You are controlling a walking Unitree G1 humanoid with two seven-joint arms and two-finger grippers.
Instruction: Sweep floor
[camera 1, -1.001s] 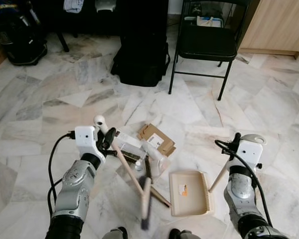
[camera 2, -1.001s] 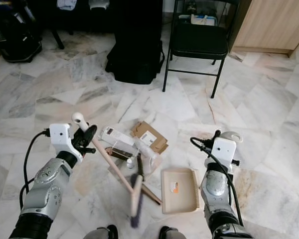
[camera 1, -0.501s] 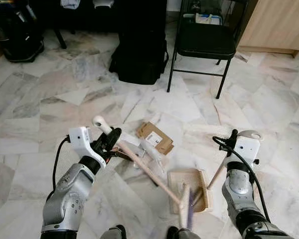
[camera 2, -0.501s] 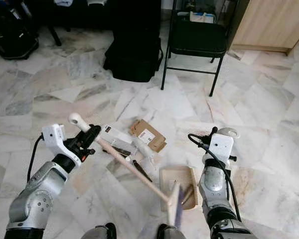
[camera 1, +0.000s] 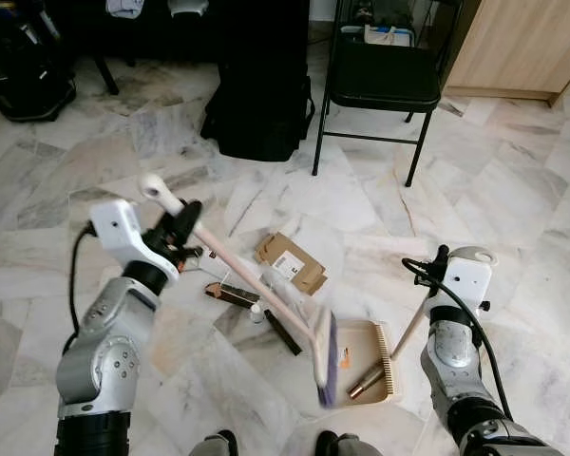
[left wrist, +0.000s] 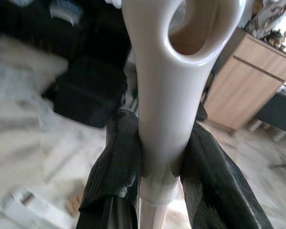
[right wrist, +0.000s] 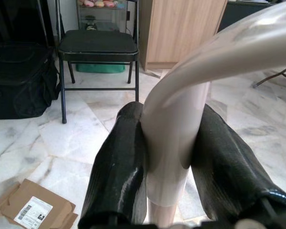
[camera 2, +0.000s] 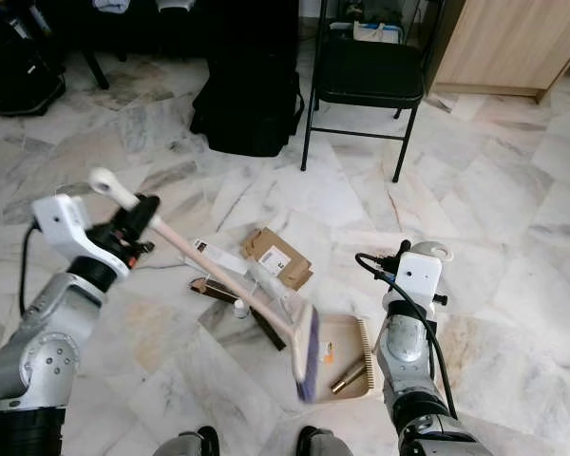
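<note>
My left gripper [camera 1: 183, 231] is shut on the cream broom handle [camera 1: 242, 275] near its looped top end [left wrist: 181, 28]. The handle slants down to the brush head [camera 1: 324, 353], which stands at the left edge of the beige dustpan [camera 1: 363, 348]. A small brown cylinder [camera 1: 364, 383] lies in the pan. My right gripper [camera 1: 441, 274] is shut on the dustpan's upright handle [right wrist: 174, 143]. Litter lies on the marble floor left of the pan: a flattened cardboard box [camera 1: 291, 262], a dark flat packet [camera 1: 230, 293], a small white bottle [camera 1: 256, 312] and a black stick [camera 1: 281, 332].
A black folding chair [camera 1: 385, 81] stands ahead, with a black bag [camera 1: 256, 104] to its left. A wooden cabinet [camera 1: 522, 43] is at the far right and dark equipment [camera 1: 28, 66] at the far left. My feet [camera 1: 218, 445] show at the bottom edge.
The brush head swung from the left across to the dustpan, and a brown cylinder now lies in the pan. My left arm has risen and drawn back to the left.
</note>
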